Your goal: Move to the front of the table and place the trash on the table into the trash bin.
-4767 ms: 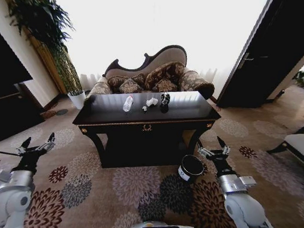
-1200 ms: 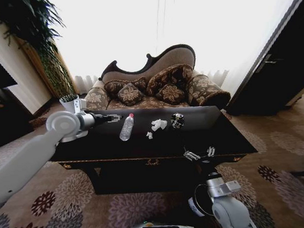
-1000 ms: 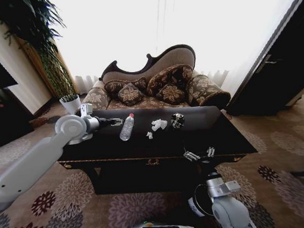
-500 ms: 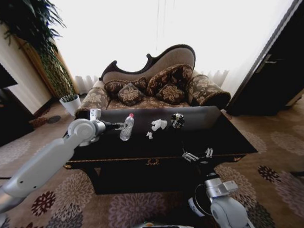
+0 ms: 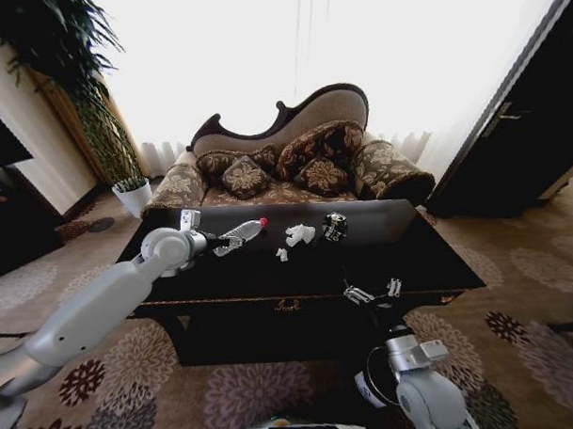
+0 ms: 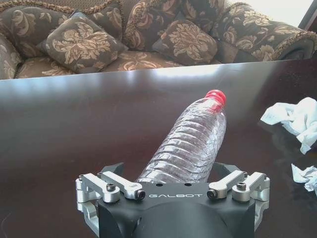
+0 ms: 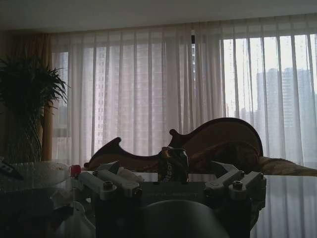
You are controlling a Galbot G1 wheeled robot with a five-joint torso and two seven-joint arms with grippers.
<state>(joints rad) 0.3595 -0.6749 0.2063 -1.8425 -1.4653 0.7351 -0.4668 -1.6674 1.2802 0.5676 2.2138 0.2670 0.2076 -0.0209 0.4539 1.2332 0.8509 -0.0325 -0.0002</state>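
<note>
On the glossy black table [image 5: 429, 257] lies a clear plastic bottle [image 5: 240, 235] with a red cap. My left gripper [image 5: 221, 244] is open around its base, and in the left wrist view the bottle [image 6: 193, 141] runs out from between the fingers [image 6: 115, 169]. To its right lie a crumpled white paper wad [image 5: 298, 234], a tiny white bit [image 5: 281, 255] and a dark shiny drink can. My right gripper [image 5: 372, 291] stands open at the table's front edge. The trash bin [image 5: 366, 381] sits on the floor, partly hidden behind the right arm.
A patterned sofa [image 5: 294, 167] with cushions stands close behind the table. A tall plant in a white pot [image 5: 133, 194] is at the back left, and a dark door [image 5: 519, 122] on the right. Flowered carpet surrounds the table.
The robot has come up to the table. My left arm swept right along the tabletop to the bottle, and the bottle has swung so its cap points right.
</note>
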